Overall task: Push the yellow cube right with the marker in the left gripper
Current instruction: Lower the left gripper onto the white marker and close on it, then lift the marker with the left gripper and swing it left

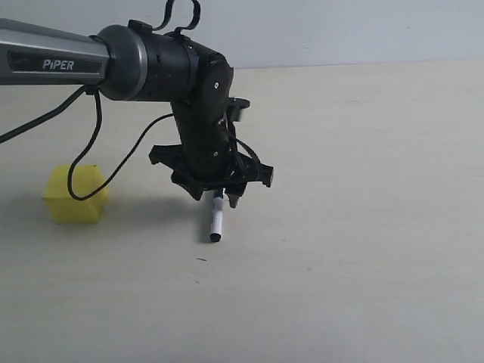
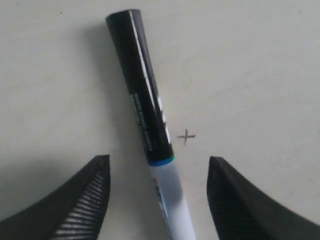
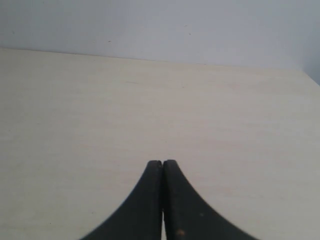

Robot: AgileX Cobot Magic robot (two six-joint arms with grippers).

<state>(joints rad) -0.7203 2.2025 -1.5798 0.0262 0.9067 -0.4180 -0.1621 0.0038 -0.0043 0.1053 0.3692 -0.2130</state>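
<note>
**A:** Where's the yellow cube (image 1: 76, 194)?

**B:** On the table (image 1: 363, 227), well apart from the left gripper (image 1: 224, 198), towards the left of the exterior view.

**A:** Is the marker (image 2: 147, 110) gripped?

**B:** No. I see the fingers spread, with a gap on either side of it. The right gripper (image 3: 162, 162) is pressed together on nothing.

**A:** How will it handle?

**B:** Stiff but thin and slick, I judge. I'd clamp the white barrel mid-length, or it may pivot against the cube.

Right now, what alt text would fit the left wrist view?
A marker sits between the left gripper's open jaws, touching neither, its black cap pointing away. A small cross is marked on the pale table beside it.
</note>
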